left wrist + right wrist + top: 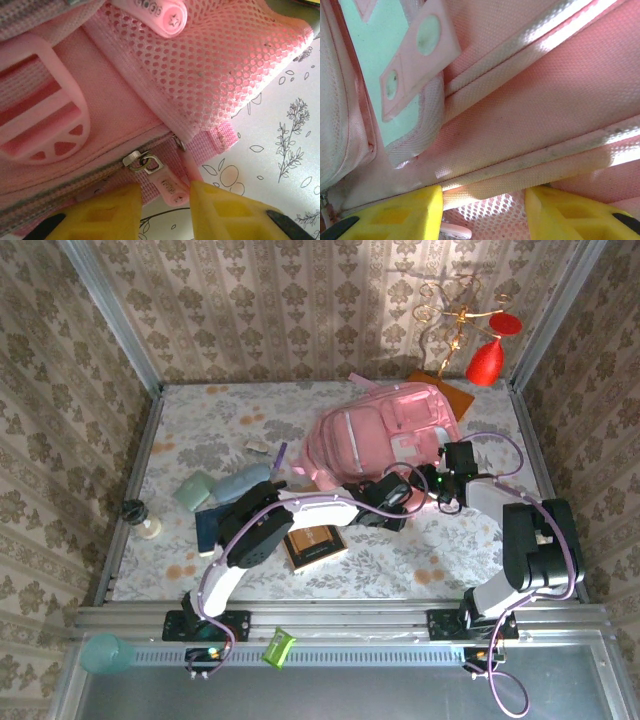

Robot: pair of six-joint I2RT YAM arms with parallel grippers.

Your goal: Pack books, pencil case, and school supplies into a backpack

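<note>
Fingers of the left gripper stand apart astride the zip pull at the near edge of the backpack; right gripper fingers stand apart against a seam, grip unclear.

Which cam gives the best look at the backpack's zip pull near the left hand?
Left wrist: the pink zip pull hangs off its metal slider, between the fingers of the left hand. Top external has the whole backpack, pull too small to tell. Right wrist: close-up pink fabric and piping.
</note>
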